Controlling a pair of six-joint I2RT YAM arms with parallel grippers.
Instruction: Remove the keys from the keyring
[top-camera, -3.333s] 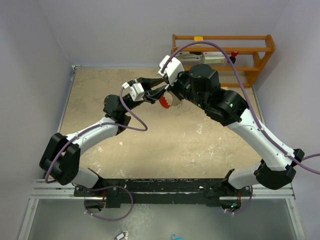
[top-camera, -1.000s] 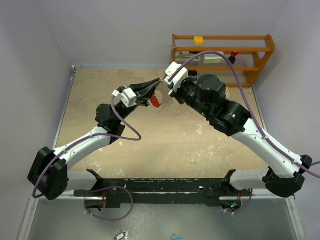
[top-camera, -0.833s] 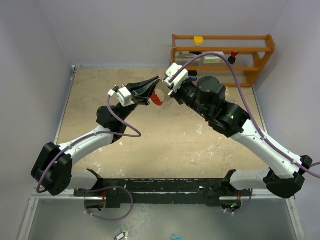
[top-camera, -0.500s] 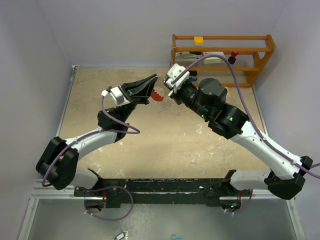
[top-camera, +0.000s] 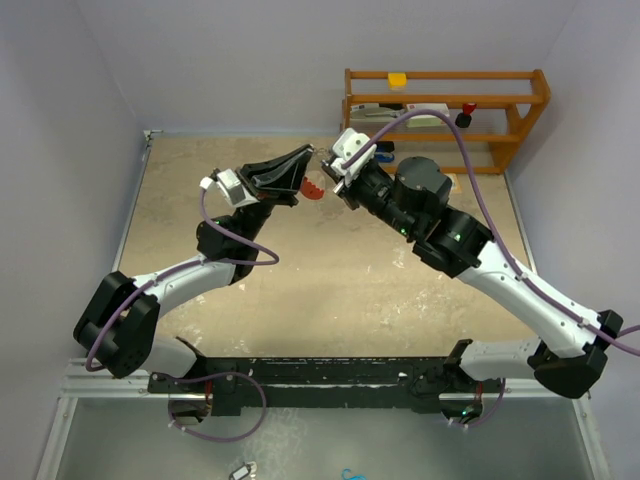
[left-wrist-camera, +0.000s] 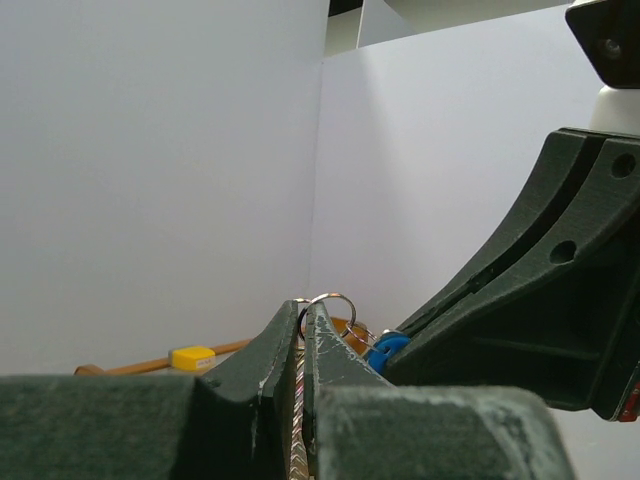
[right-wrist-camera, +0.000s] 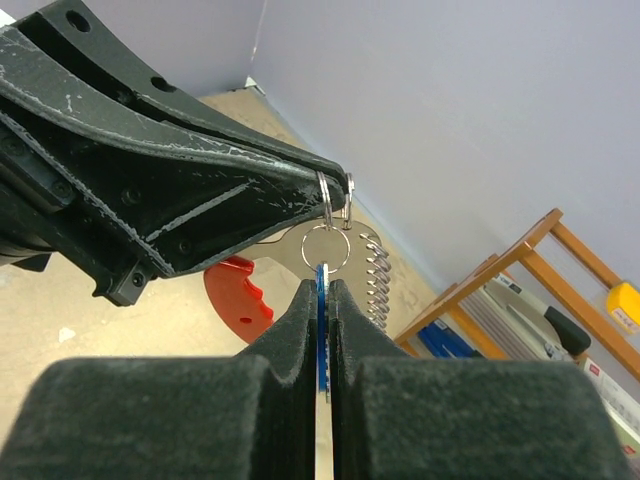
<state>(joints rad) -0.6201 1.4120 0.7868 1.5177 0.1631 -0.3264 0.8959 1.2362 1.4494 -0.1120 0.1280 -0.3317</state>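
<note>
Both grippers meet in the air above the back of the table. My left gripper (top-camera: 308, 158) is shut on the keyring (left-wrist-camera: 330, 303), pinching a silvery ribbed strip between its fingers, with a ring sticking out past the tips. My right gripper (top-camera: 326, 173) is shut on the blue-headed key (right-wrist-camera: 322, 283), which hangs from a small ring (right-wrist-camera: 325, 245) at the left gripper's fingertips (right-wrist-camera: 300, 180). The blue head also shows in the left wrist view (left-wrist-camera: 386, 347). The red fob (top-camera: 312, 188) dangles below, next to a silvery coil (right-wrist-camera: 375, 262). No other key shows.
An orange wooden shelf (top-camera: 520, 110) with a yellow block (top-camera: 397, 78) and small items stands against the back wall, right of the grippers. The sandy tabletop (top-camera: 330, 290) lies below. Pale walls close the left, back and right sides.
The grippers are still joined at the keyring; the left one has drifted toward the back wall and slightly left. The left wrist has swung up and back; the red fob moved with it.
</note>
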